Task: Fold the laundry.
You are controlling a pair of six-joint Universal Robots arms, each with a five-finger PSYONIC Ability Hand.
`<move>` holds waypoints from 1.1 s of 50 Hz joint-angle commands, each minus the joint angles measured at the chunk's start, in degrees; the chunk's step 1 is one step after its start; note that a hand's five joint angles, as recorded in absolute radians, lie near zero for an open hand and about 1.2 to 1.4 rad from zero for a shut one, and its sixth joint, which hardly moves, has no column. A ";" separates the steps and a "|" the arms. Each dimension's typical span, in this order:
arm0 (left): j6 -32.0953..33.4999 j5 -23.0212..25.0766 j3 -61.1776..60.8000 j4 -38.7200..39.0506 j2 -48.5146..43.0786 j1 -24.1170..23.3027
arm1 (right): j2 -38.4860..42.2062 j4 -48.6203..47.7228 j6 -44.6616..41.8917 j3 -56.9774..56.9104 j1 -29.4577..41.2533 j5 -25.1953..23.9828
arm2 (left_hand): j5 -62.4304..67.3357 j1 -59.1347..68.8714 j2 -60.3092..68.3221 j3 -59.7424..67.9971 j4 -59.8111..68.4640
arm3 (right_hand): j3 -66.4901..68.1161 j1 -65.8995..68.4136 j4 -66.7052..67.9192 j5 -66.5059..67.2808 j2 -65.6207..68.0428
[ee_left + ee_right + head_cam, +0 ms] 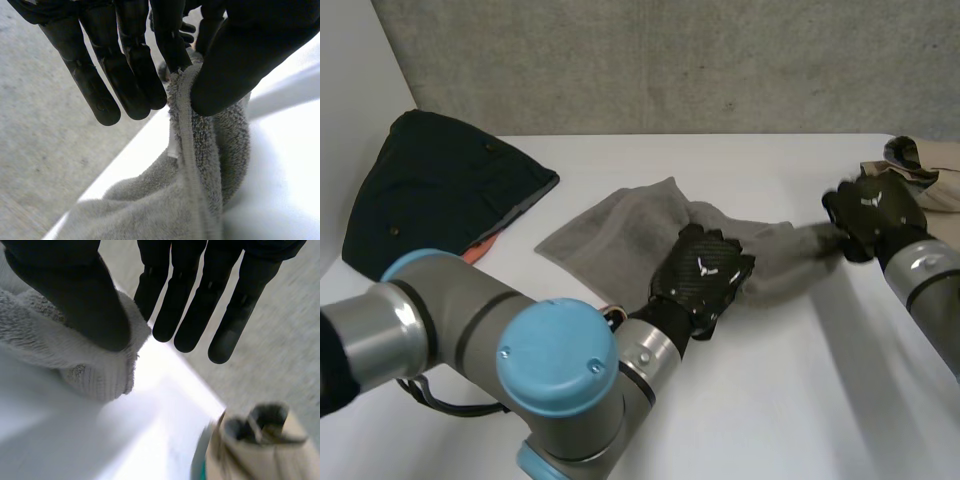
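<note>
A grey towel (620, 225) lies rumpled across the middle of the white table (800, 390), drawn out to the right in a narrow strip. My left hand (705, 268) sits on the towel's near edge, about midway along it. In the left wrist view the thumb of my left hand (235, 60) and a finger pinch the hemmed edge of the towel (195, 150). My right hand (870, 212) is at the towel's right end. There the thumb of my right hand (75, 290) presses a corner of the towel (95, 375) against the first finger, while the other fingers stay straight.
A dark navy garment (430, 190) with an orange lining lies heaped at the back left. A beige garment (930, 165) sits at the back right, just beyond my right hand, and appears past the fingertips as the beige garment (260, 450). A grey wall runs behind the table.
</note>
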 commanded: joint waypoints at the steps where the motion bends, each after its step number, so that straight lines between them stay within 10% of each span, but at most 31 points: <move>1: -0.09 -0.20 0.55 -1.95 -1.48 -0.21 | 1.61 7.98 -6.99 -2.37 -1.89 0.29 | -3.01 -2.49 -5.58 -5.41 -5.67 | -40.21 -38.52 -40.48 -39.10 -39.74; 3: 0.09 -0.20 0.20 -3.44 -0.78 -0.47 | 1.35 9.12 -7.52 -4.13 -1.71 -0.06 | -32.28 -31.77 -34.85 -34.68 -34.94 | -41.75 -40.06 -42.02 -40.64 -41.28; 6: 0.00 -0.55 -0.15 -6.94 2.89 -0.47 | 0.13 11.22 -8.22 -6.41 -1.45 -0.41 | -36.72 -36.21 -39.30 -39.13 -39.39 | -43.94 -42.25 -44.21 -42.83 -43.47; 22: -0.88 -2.75 -11.04 -11.88 17.15 9.19 | 6.87 28.46 -16.89 -18.98 7.51 -13.23 | -39.43 -38.91 -42.00 -41.83 -42.09 | -36.55 -34.86 -36.82 -35.44 -36.08; 41: -4.22 -2.40 -15.71 -12.06 18.56 14.03 | 24.55 27.85 -29.84 -28.74 10.77 -10.96 | -39.76 -39.25 -42.33 -42.17 -42.43 | -12.90 -11.21 -13.17 -11.79 -12.43; 45: -4.22 -2.40 -15.62 -12.06 18.56 14.64 | 24.29 27.67 -29.67 -29.27 10.77 -10.87 | -39.93 -39.42 -42.50 -42.33 -42.59 | 19.12 20.81 18.85 20.22 19.59; 55: -4.22 -2.40 -15.53 -11.71 18.82 15.17 | 14.72 28.02 -26.95 -28.13 10.59 -10.87 | -40.77 -40.26 -43.34 -43.17 -43.43 | 19.24 20.93 18.97 20.35 19.71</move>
